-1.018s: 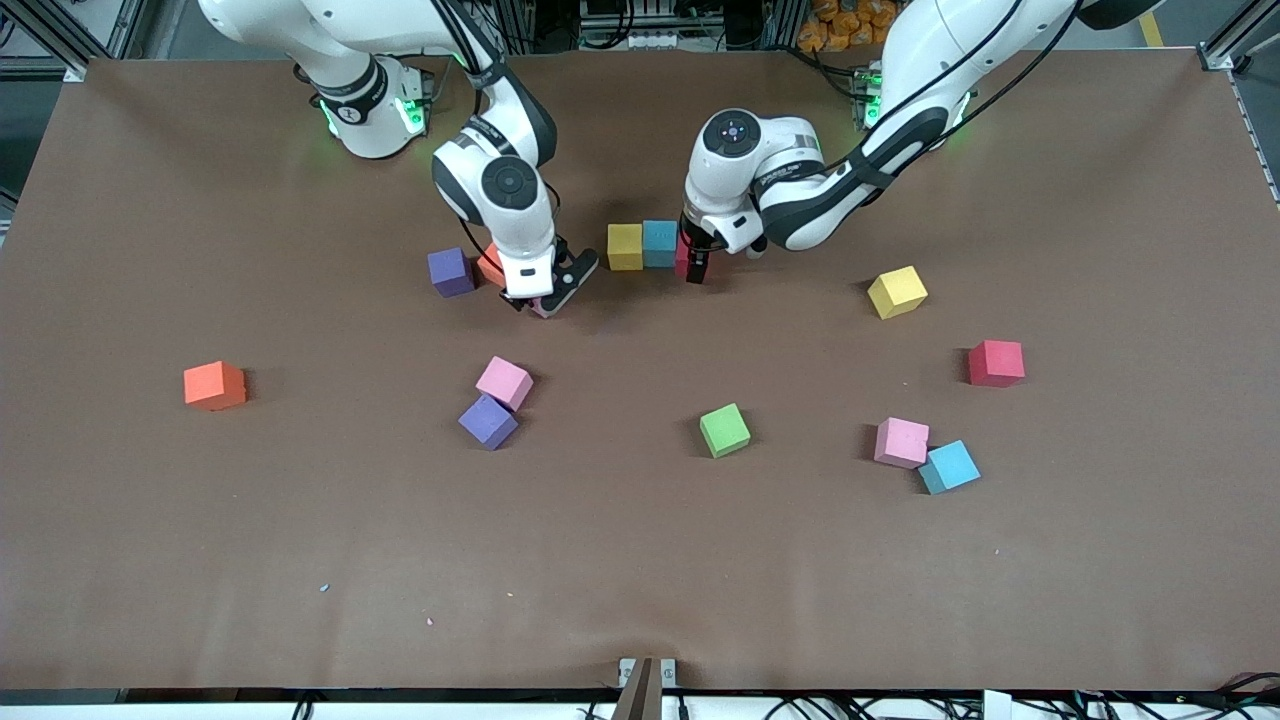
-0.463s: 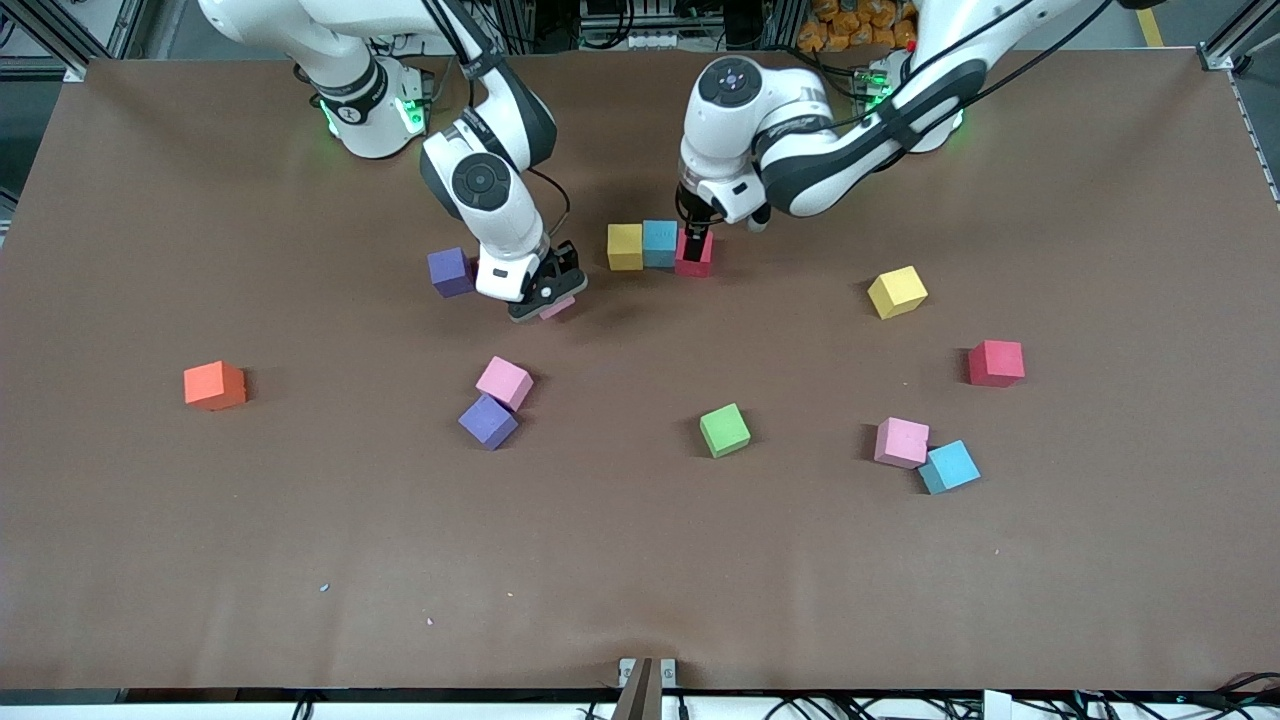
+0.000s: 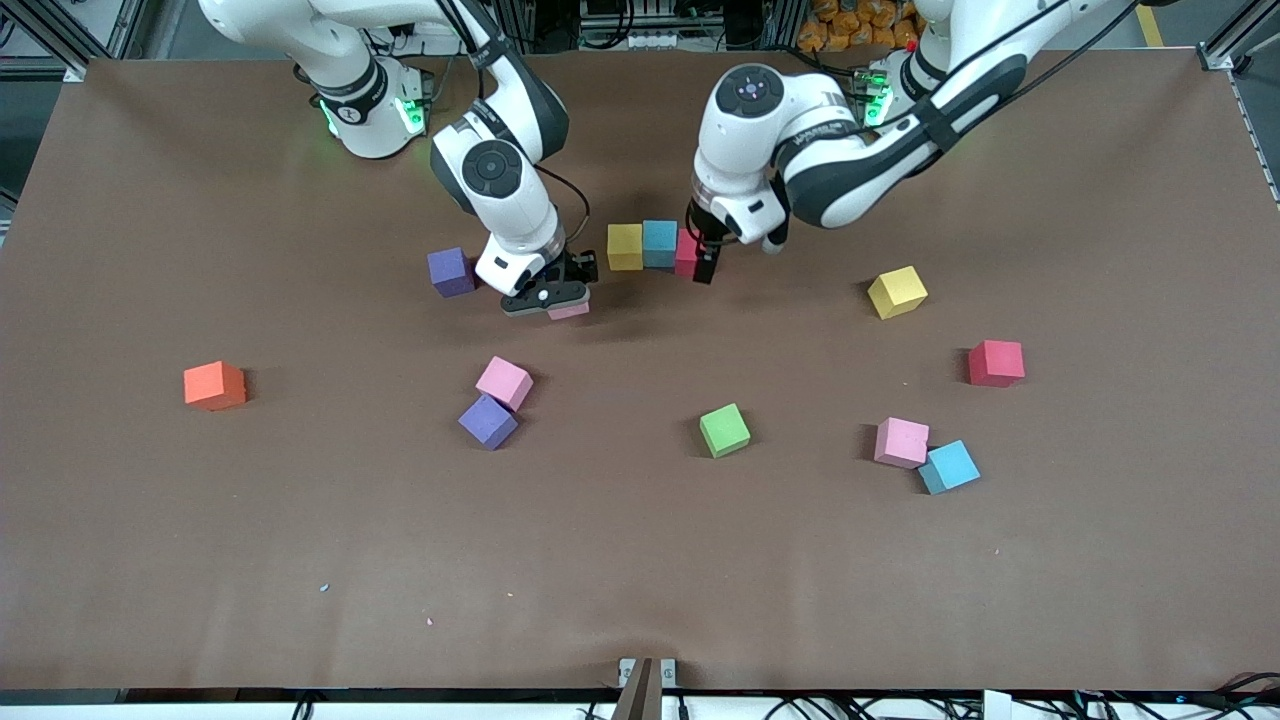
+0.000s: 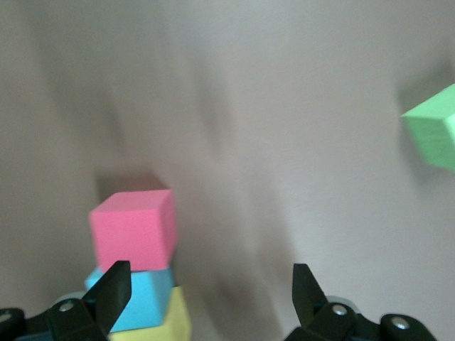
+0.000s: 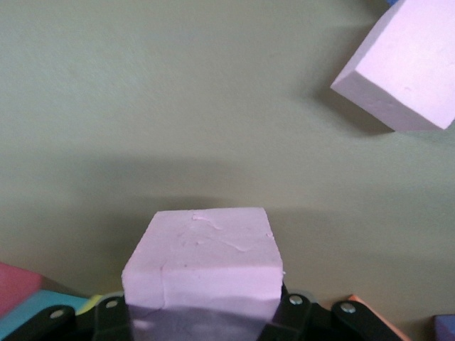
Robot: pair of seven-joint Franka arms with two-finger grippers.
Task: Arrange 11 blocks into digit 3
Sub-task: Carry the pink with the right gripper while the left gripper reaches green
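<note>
Right gripper [image 3: 562, 297] is up over the table [image 3: 150, 520], clamped on a pink block [image 3: 569, 310]; right wrist view shows that cube [image 5: 206, 266] pinched between the fingers. It hangs between the purple block [image 3: 450, 271] and the row.

Row of three touching blocks: yellow [image 3: 625, 246], light blue [image 3: 659, 243], red-pink [image 3: 686, 252], running toward the left arm's end. This is the only built part of the digit 3.

Left gripper [image 3: 706, 262] is high over the table, rising away from the red-pink end of the row, jaws spread wide, holding nothing; left wrist view shows both fingers [image 4: 110, 295] apart, cube [image 4: 134, 229] off to one side.

Loose blocks nearer the camera: orange [image 3: 214, 385], pink [image 3: 503, 382] touching purple [image 3: 487, 421], green [image 3: 724, 430], pink [image 3: 901, 442] touching light blue [image 3: 948, 466], red [image 3: 995, 363], yellow [image 3: 897, 291].
</note>
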